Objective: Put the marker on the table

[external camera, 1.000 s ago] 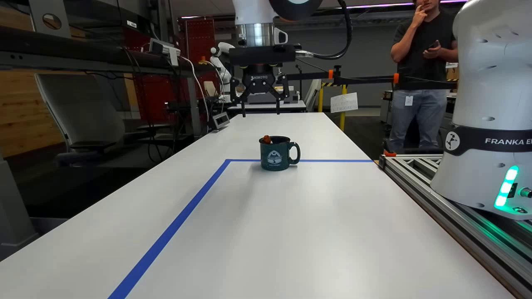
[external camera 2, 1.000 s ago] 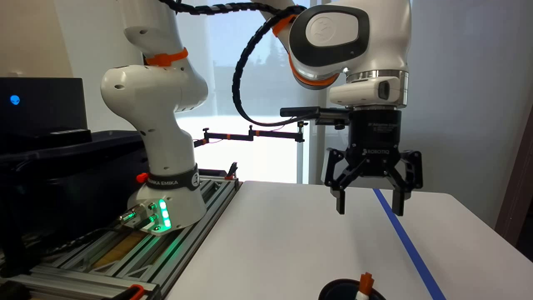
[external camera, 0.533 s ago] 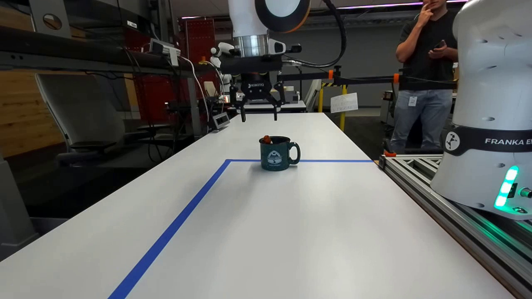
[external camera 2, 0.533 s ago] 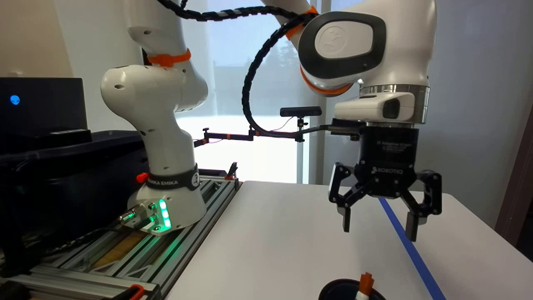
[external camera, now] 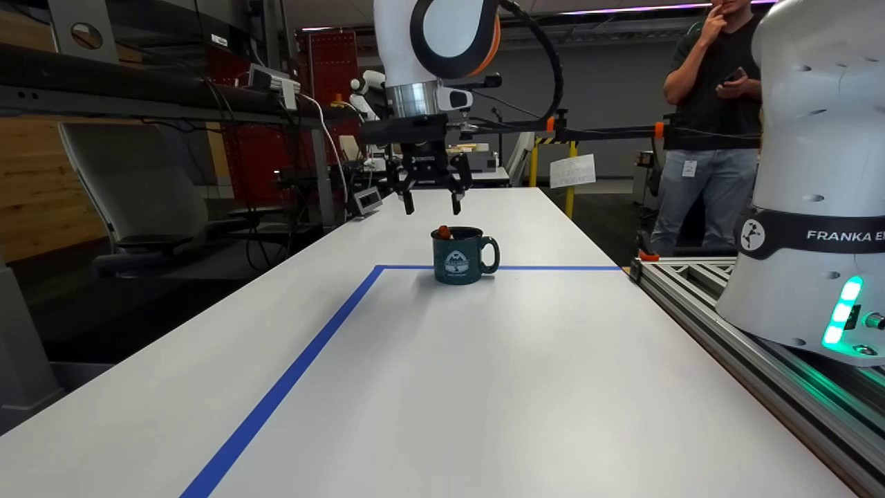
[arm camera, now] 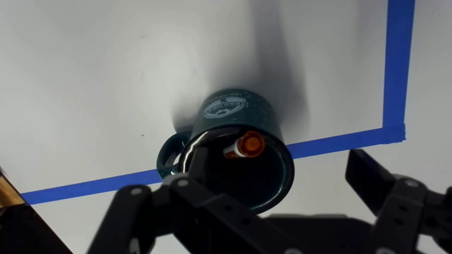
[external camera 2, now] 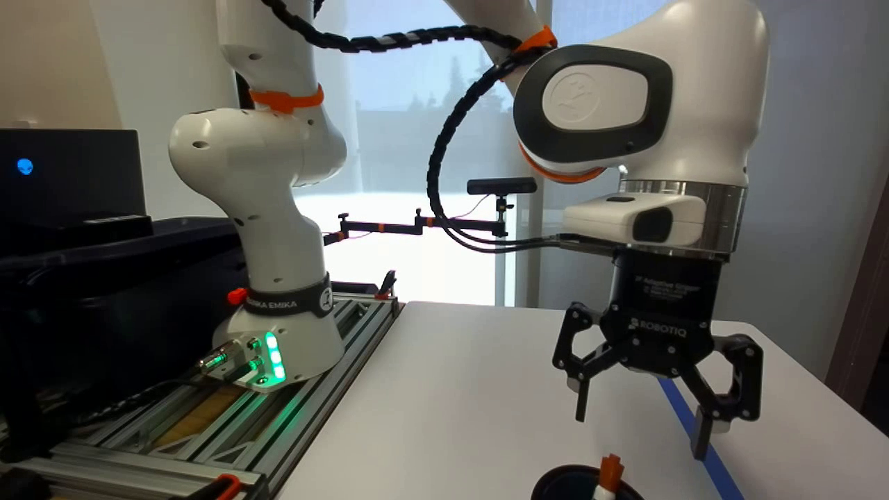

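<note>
Marker [arm camera: 251, 144] stands tilted in the dark teal mug [external camera: 457, 261], near the middle of the wrist view, orange end uppermost and a bit of white barrel showing beneath. It seems to lean against the mug's inside, which leaves that end poking above the rim [arm camera: 290, 169], where it can probably be pinched without reaching deep. The tool [external camera 2: 640, 436], lower right in an exterior view, points down with its fingers [external camera 2: 701, 437] well apart and nothing gripped between them; that spread is likely meant to straddle the marker. The mug is upright on the white tabletop [external camera: 498, 387], blue tape [arm camera: 333, 143] showing on both sides of it, handle [arm camera: 162, 155] toward the left of the wrist view. Inside, only the marker shows; the depths are too dark to read.
</note>
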`<control>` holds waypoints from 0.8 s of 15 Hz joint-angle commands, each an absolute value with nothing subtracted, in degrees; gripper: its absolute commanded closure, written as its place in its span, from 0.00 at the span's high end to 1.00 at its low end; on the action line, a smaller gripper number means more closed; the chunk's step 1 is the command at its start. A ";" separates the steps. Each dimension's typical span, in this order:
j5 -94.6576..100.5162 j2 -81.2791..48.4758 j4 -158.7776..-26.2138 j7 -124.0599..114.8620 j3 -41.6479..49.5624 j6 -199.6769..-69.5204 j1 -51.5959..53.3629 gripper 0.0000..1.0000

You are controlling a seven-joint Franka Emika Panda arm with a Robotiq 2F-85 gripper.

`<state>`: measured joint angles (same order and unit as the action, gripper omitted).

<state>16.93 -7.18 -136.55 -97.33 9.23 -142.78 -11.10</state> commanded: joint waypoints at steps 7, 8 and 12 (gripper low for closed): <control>16.52 -10.87 -134.73 -111.53 13.04 -141.70 -7.11 1.00; 16.76 -10.85 -134.81 -112.84 13.27 -141.69 -6.78 1.00; 17.74 -10.80 -135.23 -116.45 13.80 -141.86 -5.97 0.74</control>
